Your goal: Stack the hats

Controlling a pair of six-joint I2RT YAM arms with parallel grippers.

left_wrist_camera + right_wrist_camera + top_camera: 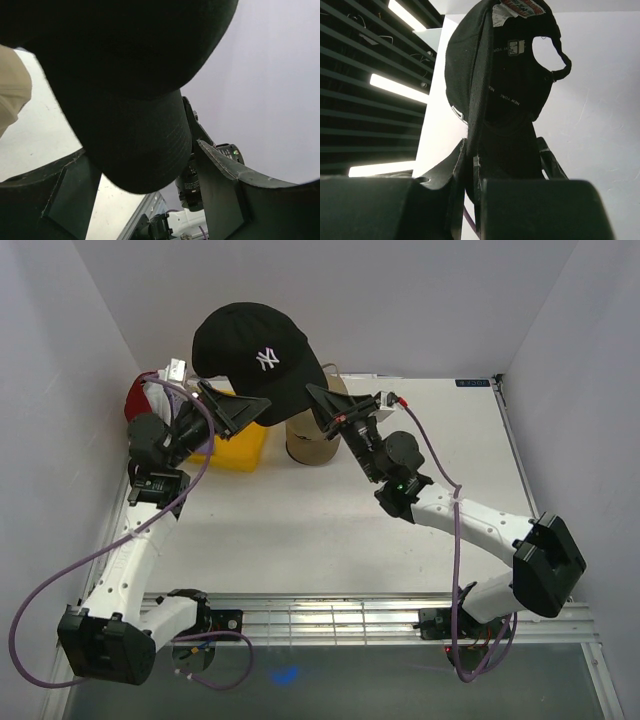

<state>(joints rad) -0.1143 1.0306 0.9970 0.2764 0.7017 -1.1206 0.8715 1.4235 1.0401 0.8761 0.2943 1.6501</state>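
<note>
The black cap with a white NY is held in the air at the back of the table. My right gripper is shut on the edge of its brim; in the right wrist view the cap hangs open side toward the camera from the gripper. My left gripper is open, and the cap's brim lies loose between its spread fingers. The beige cap stands just below the black one and shows in the left wrist view. A red cap and white fabric lie at the far left. The lavender cap is out of view.
A yellow tray lies left of the beige cap, under my left gripper. White walls close in the table on the left, back and right. A metal rail runs along the near edge between the arm bases.
</note>
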